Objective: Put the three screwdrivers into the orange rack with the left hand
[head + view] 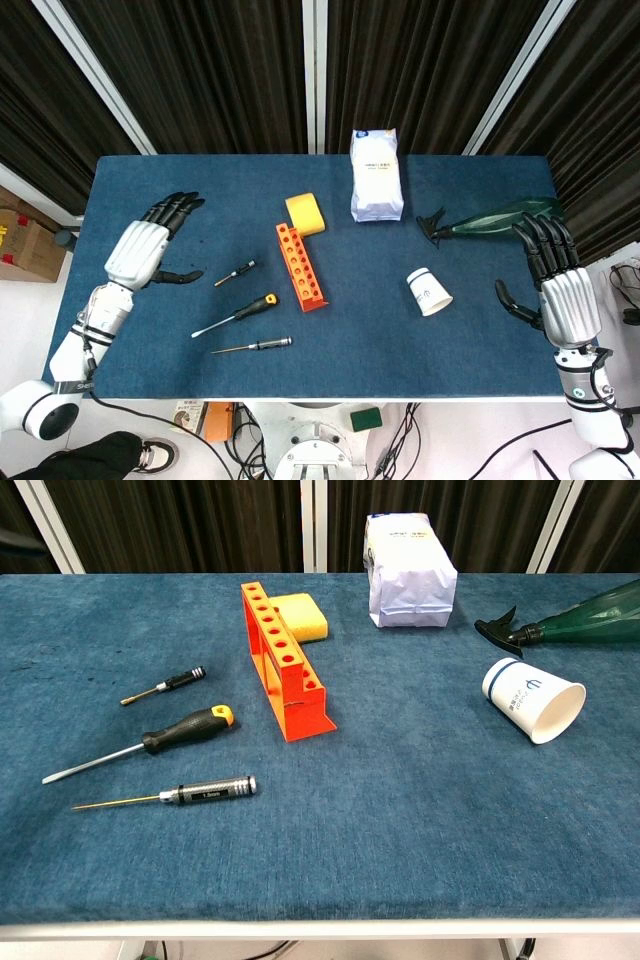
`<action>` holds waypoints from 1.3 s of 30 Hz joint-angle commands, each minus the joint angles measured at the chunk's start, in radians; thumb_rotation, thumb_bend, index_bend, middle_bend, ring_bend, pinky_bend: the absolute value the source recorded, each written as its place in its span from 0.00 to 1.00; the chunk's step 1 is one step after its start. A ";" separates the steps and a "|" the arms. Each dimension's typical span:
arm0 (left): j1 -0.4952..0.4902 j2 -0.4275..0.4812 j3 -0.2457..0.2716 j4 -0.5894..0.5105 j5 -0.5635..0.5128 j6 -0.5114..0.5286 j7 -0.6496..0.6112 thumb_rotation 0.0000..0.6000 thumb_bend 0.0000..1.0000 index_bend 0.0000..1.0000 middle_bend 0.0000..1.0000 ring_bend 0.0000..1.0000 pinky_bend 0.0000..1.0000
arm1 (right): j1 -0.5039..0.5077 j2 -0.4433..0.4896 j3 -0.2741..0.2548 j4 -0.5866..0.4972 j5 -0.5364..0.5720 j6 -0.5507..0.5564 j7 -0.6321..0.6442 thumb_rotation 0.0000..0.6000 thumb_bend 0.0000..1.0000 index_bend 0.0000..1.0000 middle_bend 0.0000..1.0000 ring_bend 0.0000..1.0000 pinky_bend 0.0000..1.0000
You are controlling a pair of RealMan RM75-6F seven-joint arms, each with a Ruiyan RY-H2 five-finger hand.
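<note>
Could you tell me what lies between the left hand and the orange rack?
In the head view, the three screwdrivers lie on the cloth between the left hand and the rack; the shortest one is nearest that line.

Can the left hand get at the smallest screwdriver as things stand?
Probably yes. The left hand is open above the table, holding nothing, and the smallest screwdriver lies beside it with only bare cloth between. The orange rack stands on its far side, out of the way.
</note>
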 commanded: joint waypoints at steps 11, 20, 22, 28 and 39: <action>-0.027 -0.049 0.045 0.019 -0.122 -0.061 0.111 0.97 0.11 0.18 0.08 0.03 0.16 | -0.026 0.000 -0.024 0.031 -0.005 0.060 0.011 1.00 0.37 0.00 0.00 0.00 0.00; -0.090 -0.213 0.066 0.124 -0.264 -0.130 0.227 0.94 0.14 0.23 0.14 0.06 0.16 | -0.062 0.024 -0.033 0.046 0.007 0.111 0.039 1.00 0.37 0.00 0.00 0.00 0.00; -0.109 -0.243 0.066 0.152 -0.315 -0.154 0.261 0.94 0.15 0.23 0.14 0.06 0.16 | -0.068 0.028 -0.034 0.051 0.012 0.118 0.047 1.00 0.37 0.00 0.00 0.00 0.00; -0.178 -0.346 0.051 0.256 -0.471 -0.195 0.365 0.93 0.20 0.28 0.15 0.06 0.16 | -0.083 0.032 -0.043 0.068 0.025 0.125 0.071 1.00 0.40 0.00 0.00 0.00 0.00; -0.244 -0.466 0.031 0.389 -0.597 -0.235 0.405 0.95 0.22 0.35 0.16 0.06 0.16 | -0.087 0.035 -0.050 0.081 0.041 0.113 0.087 1.00 0.40 0.00 0.00 0.00 0.00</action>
